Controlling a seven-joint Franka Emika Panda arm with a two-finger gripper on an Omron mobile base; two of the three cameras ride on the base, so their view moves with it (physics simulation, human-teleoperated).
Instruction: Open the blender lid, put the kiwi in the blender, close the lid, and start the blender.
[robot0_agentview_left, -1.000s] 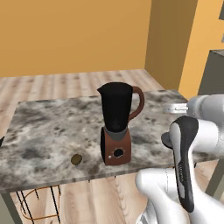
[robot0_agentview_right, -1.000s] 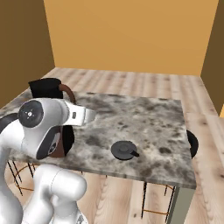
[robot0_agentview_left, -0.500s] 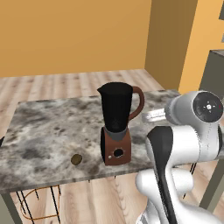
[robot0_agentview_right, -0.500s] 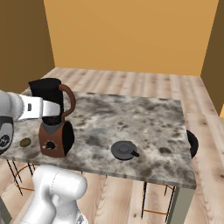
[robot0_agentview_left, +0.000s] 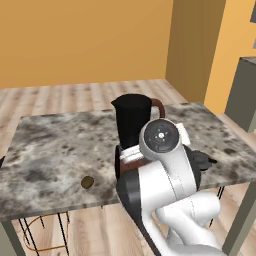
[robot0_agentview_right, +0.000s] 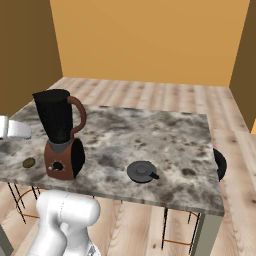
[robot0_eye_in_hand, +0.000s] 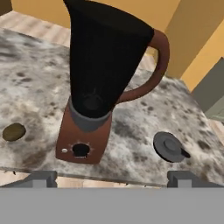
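Note:
The blender (robot0_eye_in_hand: 103, 70) stands lidless on the marble table (robot0_eye_in_hand: 26, 70), a tall black jar on a reddish-brown base with a black dial (robot0_eye_in_hand: 80, 150). It also shows from the sides as the blender (robot0_agentview_right: 60, 132) and the blender (robot0_agentview_left: 131, 117), half hidden by my arm. The blender lid (robot0_eye_in_hand: 169, 146) lies flat on the table to the blender's right, the same lid (robot0_agentview_right: 141, 171) near the front edge. The kiwi (robot0_eye_in_hand: 13, 131) rests left of the base, the kiwi (robot0_agentview_left: 87, 182), the kiwi (robot0_agentview_right: 29, 162). My gripper (robot0_eye_in_hand: 112, 179) hovers open and empty just off the table's near edge, facing the blender's base.
A black stool seat (robot0_agentview_right: 219, 163) sits beside the table's right end, and wire stool legs (robot0_agentview_left: 42, 235) stand under the left end. A grey cabinet (robot0_agentview_left: 244, 92) stands at the far right. Bare marble stretches behind and left of the blender.
My arm has swung from the table's right side across to the front of the blender. The blender, lid and kiwi have stayed put, and the gripper has stayed open.

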